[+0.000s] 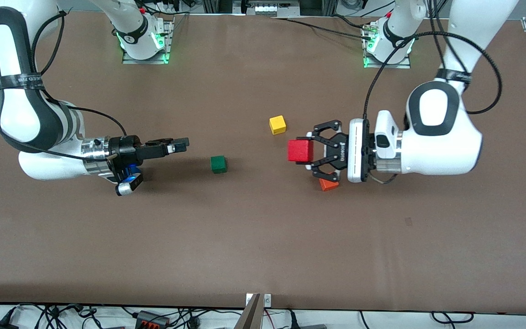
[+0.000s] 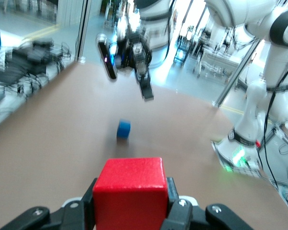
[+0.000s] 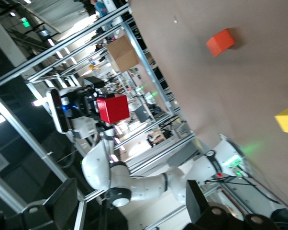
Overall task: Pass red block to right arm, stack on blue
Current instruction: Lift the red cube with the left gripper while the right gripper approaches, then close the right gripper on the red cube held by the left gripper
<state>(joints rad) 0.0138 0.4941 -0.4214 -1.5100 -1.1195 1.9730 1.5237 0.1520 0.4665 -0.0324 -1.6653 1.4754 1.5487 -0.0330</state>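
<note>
My left gripper (image 1: 307,151) is shut on the red block (image 1: 300,151) and holds it in the air, pointed toward the right arm. The block fills the space between its fingers in the left wrist view (image 2: 129,187). It also shows in the right wrist view (image 3: 113,109). My right gripper (image 1: 181,145) is open and empty, held level above the table and pointed at the red block, with a wide gap between them. The blue cube (image 2: 123,129) sits on the table under the right gripper (image 2: 146,93). In the front view only a blue patch (image 1: 129,172) shows under the right wrist.
A dark green cube (image 1: 218,164) lies on the table between the two grippers. A yellow cube (image 1: 277,124) lies farther from the front camera than the red block. An orange cube (image 1: 328,184) lies partly hidden under the left gripper.
</note>
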